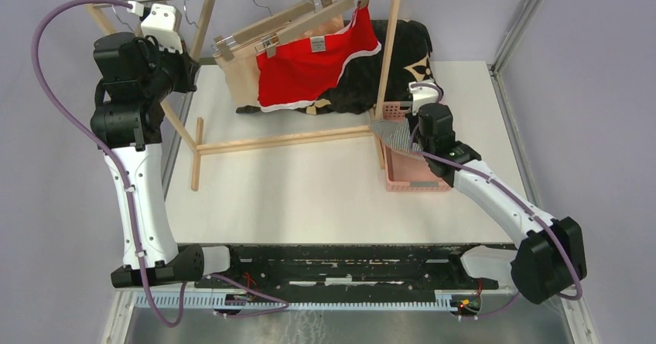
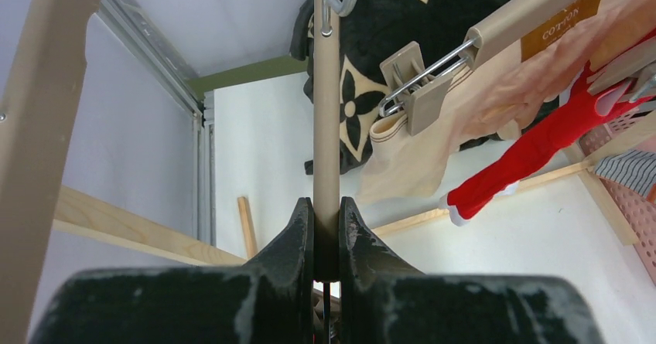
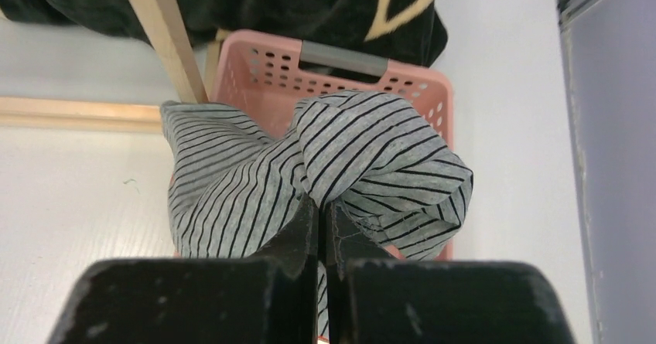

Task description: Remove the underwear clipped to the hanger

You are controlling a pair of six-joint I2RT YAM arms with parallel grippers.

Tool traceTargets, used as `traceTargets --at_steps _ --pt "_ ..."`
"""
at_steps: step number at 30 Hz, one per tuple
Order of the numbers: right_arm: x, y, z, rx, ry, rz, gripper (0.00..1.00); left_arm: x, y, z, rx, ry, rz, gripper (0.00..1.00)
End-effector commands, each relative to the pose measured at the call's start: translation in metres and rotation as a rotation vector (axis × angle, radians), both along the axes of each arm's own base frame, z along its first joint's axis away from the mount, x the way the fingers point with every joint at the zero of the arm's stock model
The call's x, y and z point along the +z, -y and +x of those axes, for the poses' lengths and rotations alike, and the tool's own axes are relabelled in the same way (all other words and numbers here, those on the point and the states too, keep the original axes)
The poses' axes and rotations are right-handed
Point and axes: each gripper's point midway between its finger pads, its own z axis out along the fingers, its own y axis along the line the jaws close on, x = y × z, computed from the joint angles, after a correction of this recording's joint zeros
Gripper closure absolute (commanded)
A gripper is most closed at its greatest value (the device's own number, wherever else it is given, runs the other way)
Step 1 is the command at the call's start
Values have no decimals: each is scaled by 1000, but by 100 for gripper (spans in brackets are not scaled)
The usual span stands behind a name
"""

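Left gripper [image 2: 326, 205]: jaws closed tight on the tan bar of an empty clothes hanger [image 1: 282, 139]. It holds no garment, and I read this as a bracing grip.

Along the rail, the pale beige cloth underwear [image 1: 244, 77] and the bright red underwear with white trim [image 1: 309, 69] hang clipped to flat wooden hangers [image 1: 286, 27].

Right gripper [image 3: 325, 205]: jaws closed on the grey-and-white striped underwear [image 3: 371, 151], bunched over the pink perforated plastic basket [image 3: 255, 58].

I judge one garment of three to be off and not yet released, with two left to unclip.

Clearance: the rack's right upright post [image 1: 389, 50] stands just beside the basket's left rim. The black cushion with tan flower marks [image 1: 402, 50] lies behind it. The white table [image 1: 309, 197] gives me open room in front of the rack.
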Motion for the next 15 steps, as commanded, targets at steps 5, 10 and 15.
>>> traceTargets --at_steps 5,10,15 --pt "-19 0 21 -13 -19 87 99 50 -5 -2 -1 169 33 97" --pt "-28 -1 24 -9 -38 110 99 58 3 -5 -37 197 6 97" --pt "-31 -5 27 10 -45 128 99 40 5 -9 -49 162 0 97"
